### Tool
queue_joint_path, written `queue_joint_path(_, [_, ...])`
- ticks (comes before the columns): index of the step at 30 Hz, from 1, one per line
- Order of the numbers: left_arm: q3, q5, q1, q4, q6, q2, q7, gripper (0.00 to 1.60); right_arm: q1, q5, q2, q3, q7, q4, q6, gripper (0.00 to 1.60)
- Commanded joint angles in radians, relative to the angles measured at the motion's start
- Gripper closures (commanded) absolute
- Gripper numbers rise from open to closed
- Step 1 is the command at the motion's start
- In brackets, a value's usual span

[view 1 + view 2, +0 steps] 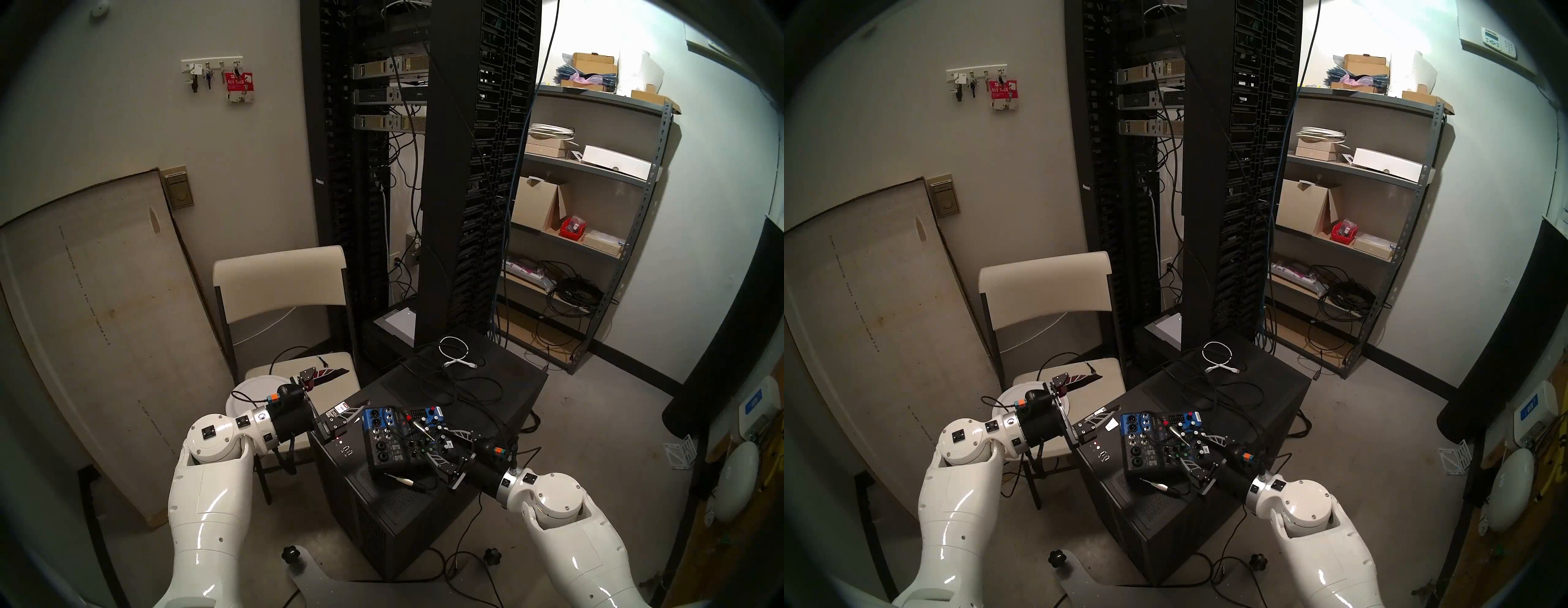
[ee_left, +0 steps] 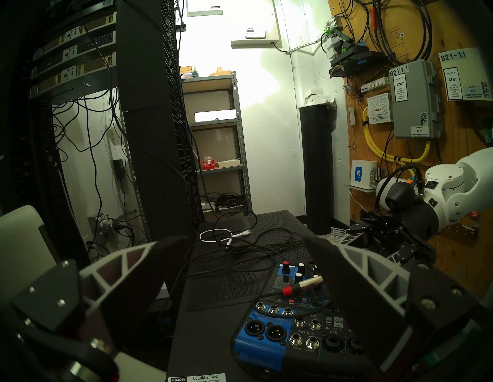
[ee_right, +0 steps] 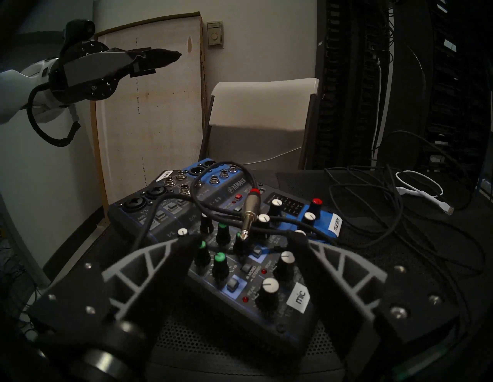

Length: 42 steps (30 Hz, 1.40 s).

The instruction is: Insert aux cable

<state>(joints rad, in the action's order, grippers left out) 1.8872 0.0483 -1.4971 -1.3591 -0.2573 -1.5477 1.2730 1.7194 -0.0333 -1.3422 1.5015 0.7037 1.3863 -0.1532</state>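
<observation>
The aux cable's silver plug [image 3: 248, 213] with a red collar lies slanted across the knobs of a blue and black Yamaha mixer [image 3: 170, 205]. Its bare tip points at my right gripper [image 3: 244, 240]. That gripper is open, a finger on each side of the tip, and neither finger touches the plug. The head view shows the plug [image 1: 421, 424] just beyond the right gripper [image 1: 441, 446]. My left gripper [image 2: 245, 240] hangs open and empty left of the mixer [image 2: 262, 344], above its socket end. From there the plug [image 2: 306, 284] shows past the right fingertip.
The mixer sits on a black computer tower [image 1: 424, 522]. A silver and black plug [image 1: 401, 479] lies in front of the mixer. Loose black cables and a white coiled cable [image 1: 456, 352] lie behind it. A folding chair [image 1: 288, 297] stands to the left, and server racks [image 1: 466, 170] stand behind.
</observation>
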Motion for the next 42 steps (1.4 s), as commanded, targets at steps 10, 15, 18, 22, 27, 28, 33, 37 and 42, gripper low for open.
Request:
queue_joint_path(10, [0.0, -0.001, 0.01, -0.012, -0.001, -0.004, 0.002, 0.0, -0.038, 0.003, -0.017, -0.016, -0.01, -0.001, -0.011, 0.8])
queue_joint_path(15, [0.001, 0.0, 0.01, -0.012, -0.001, -0.005, 0.003, 0.0, -0.045, 0.005, -0.017, -0.026, -0.01, -0.012, -0.01, 0.8])
queue_joint_path(18, [0.002, 0.001, 0.011, -0.012, -0.001, -0.006, 0.003, 0.0, -0.047, 0.005, -0.017, -0.029, -0.011, -0.018, -0.012, 0.75])
queue_joint_path(22, [0.003, 0.002, 0.011, -0.012, -0.001, -0.006, 0.004, 0.0, -0.053, 0.008, -0.019, -0.033, -0.015, -0.026, -0.014, 0.8])
queue_joint_path(27, [0.004, 0.003, 0.011, -0.012, -0.001, -0.007, 0.005, 0.0, -0.058, 0.008, -0.021, -0.035, -0.016, -0.035, -0.022, 0.82])
queue_joint_path(28, [0.004, 0.003, 0.011, -0.012, -0.001, -0.007, 0.005, 0.0, -0.058, 0.007, -0.021, -0.036, -0.016, -0.036, -0.023, 0.82])
queue_joint_path(33, [0.005, 0.004, 0.012, -0.012, -0.001, -0.008, 0.006, 0.0, -0.059, 0.007, -0.02, -0.037, -0.017, -0.037, -0.023, 0.9])
queue_joint_path(37, [0.006, 0.005, 0.012, -0.012, -0.001, -0.009, 0.007, 0.0, -0.058, 0.006, -0.02, -0.037, -0.017, -0.037, -0.024, 1.0])
queue_joint_path(42, [0.007, 0.005, 0.012, -0.012, -0.001, -0.01, 0.008, 0.0, -0.056, 0.005, -0.021, -0.035, -0.021, -0.036, -0.028, 1.1])
